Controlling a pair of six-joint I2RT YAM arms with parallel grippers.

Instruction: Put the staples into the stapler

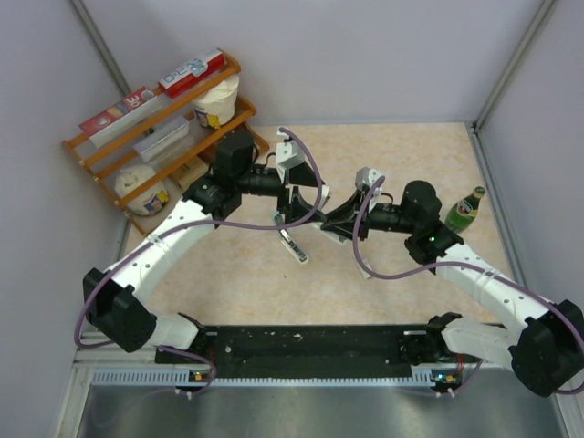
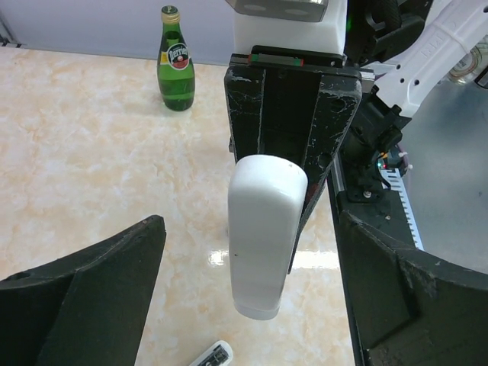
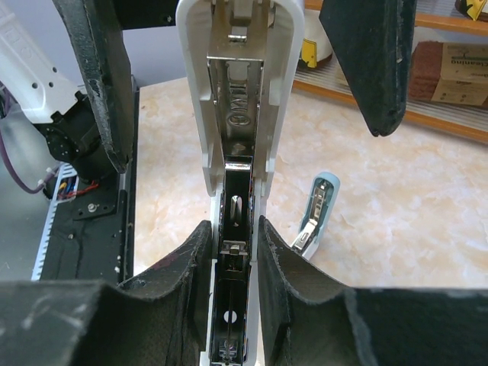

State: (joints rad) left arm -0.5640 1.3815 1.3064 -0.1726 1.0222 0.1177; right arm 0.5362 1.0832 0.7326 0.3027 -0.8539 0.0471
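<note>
Holding the opened stapler (image 3: 238, 152) by its base: right fingers (image 3: 293, 274), clenched. Left fingers (image 2: 99, 297) released, spread wide either side of the raised lid (image 2: 263, 229), no contact.

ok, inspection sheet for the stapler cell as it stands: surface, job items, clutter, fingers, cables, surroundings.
surface: beige marbled table top.
job's things: white stapler swung open, channel exposed; staples not made out in any view.
clutter: blue-tipped stapler lying on the table; green bottle upright at the right.
grippers: left gripper fingers wide open either side of the white stapler, not touching it; right gripper fingers clamped on its base.
cables: purple cables looped along both arms, no snag seen.
surroundings: wooden shelf with boxes and tubs at far left; plain grey walls.
</note>
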